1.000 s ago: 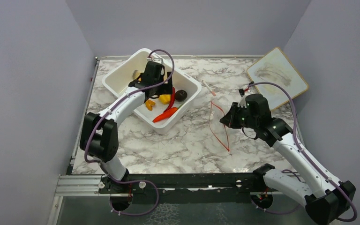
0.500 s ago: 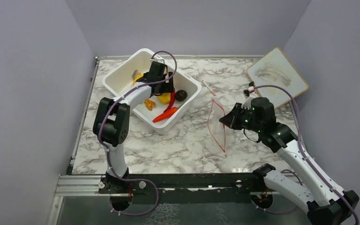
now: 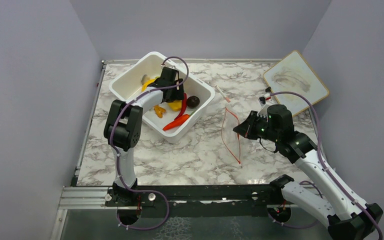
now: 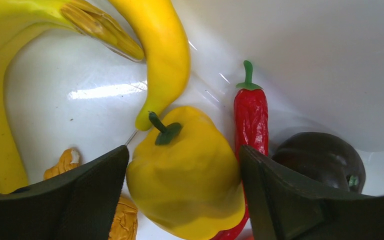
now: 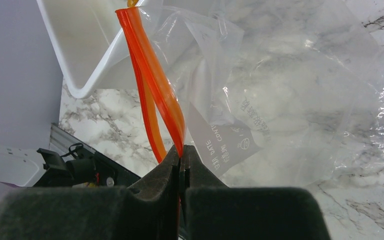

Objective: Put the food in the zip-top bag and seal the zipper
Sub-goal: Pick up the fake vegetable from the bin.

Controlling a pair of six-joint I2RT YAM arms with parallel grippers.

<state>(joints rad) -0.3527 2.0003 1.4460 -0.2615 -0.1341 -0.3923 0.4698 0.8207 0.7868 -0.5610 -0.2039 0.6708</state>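
Straddling the yellow pepper (image 4: 190,160), the left gripper (image 4: 182,202) hung inside the white tub (image 4: 305,55) with its jaws spread wide, one on each side and nothing yet held. The red chili (image 4: 250,117) lay against the pepper just inside the right-hand finger, and the banana (image 4: 167,45) touched its stem ahead, so a closing pinch could well have caught the chili too or squeezed the rounded pepper out forward. The dark brown fruit (image 4: 317,155) beyond that finger and the orange bits (image 4: 67,161) by the other left little sideways room, with the tub wall close ahead. The right gripper (image 5: 181,155) was clamped tight on the zipper (image 5: 152,80), the zip-top bag (image 5: 290,90) sagging ahead of its tips over open marble table (image 3: 190,155). The mouth stood open in a loop, but food might have snagged on the rim.
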